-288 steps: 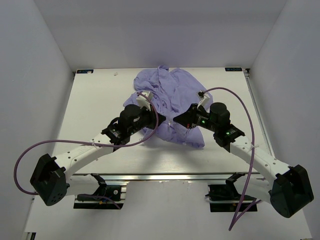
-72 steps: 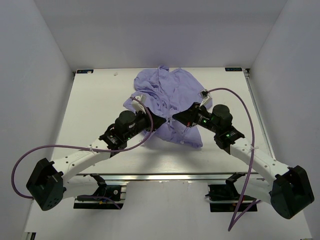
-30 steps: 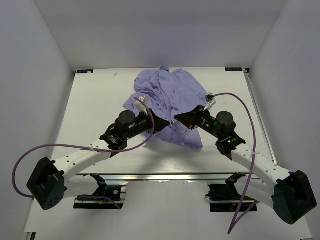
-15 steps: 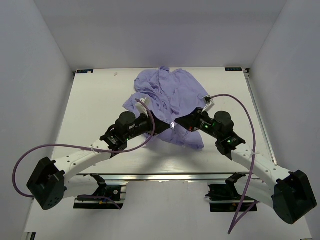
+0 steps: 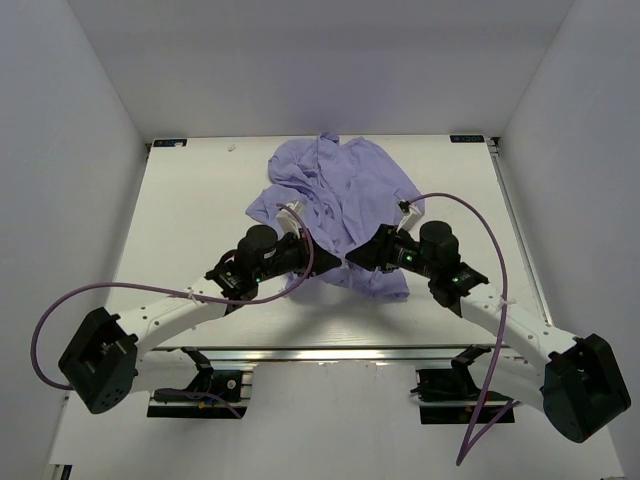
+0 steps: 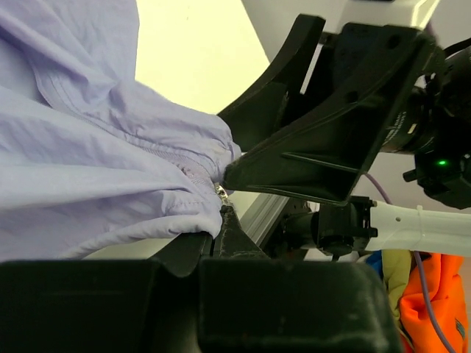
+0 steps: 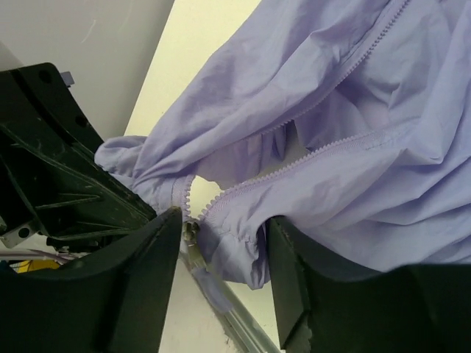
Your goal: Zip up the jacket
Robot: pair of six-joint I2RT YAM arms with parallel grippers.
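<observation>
left hand point(image 5: 328, 259): clenched on jacket point(image 5: 345, 195) hem | right hand point(image 5: 357, 258): fingers apart around zipper end point(image 7: 193, 229) | jacket crumpled on table point(image 5: 190, 210)

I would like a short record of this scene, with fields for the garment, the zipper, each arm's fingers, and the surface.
garment: lavender jacket, crumpled, lying on the table
zipper: open; two rows of teeth run apart and meet near the slider at the near hem
left gripper: fingers pinch the hem beside the slider
right gripper: open fingers straddle the hem at the zipper's base
arms: both tips meet at the jacket's near edge
</observation>
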